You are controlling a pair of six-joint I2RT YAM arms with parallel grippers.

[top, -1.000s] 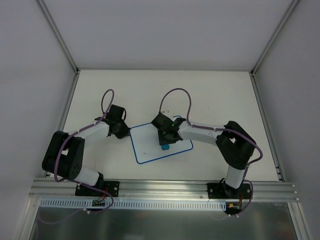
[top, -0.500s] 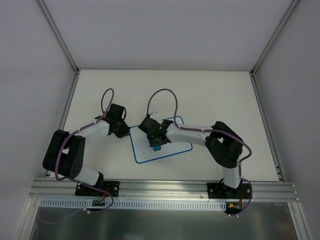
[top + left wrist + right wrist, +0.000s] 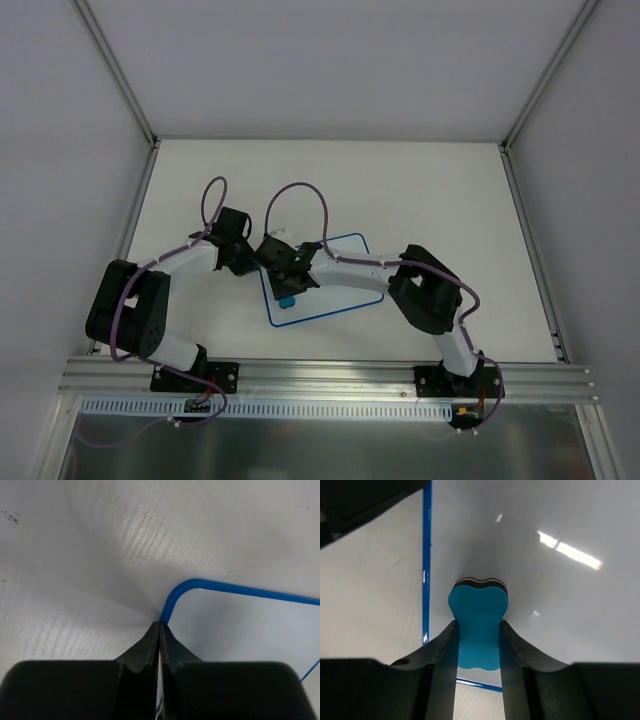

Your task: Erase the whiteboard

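The whiteboard (image 3: 326, 304) lies flat on the table, white with a thin blue border. Its surface (image 3: 545, 580) shows no marks where I can see it. My right gripper (image 3: 284, 285) hangs over the board's left part, shut on a bright-blue eraser (image 3: 479, 622) that is pressed onto the board close to the left border (image 3: 426, 555). The eraser (image 3: 287, 301) pokes out below the fingers in the top view. My left gripper (image 3: 159, 624) is shut, with its tips resting against the board's rounded corner (image 3: 172, 597). It sits at the board's far-left corner (image 3: 256, 262).
The white tabletop (image 3: 420, 190) is framed by aluminium rails at the left (image 3: 130, 215) and right (image 3: 525, 230). The two grippers stand close together at the board's left side. Purple cables (image 3: 295, 200) arch over both wrists.
My right gripper has slid the eraser leftward across the board, from its middle to near the left border. The left gripper has stayed at the corner.
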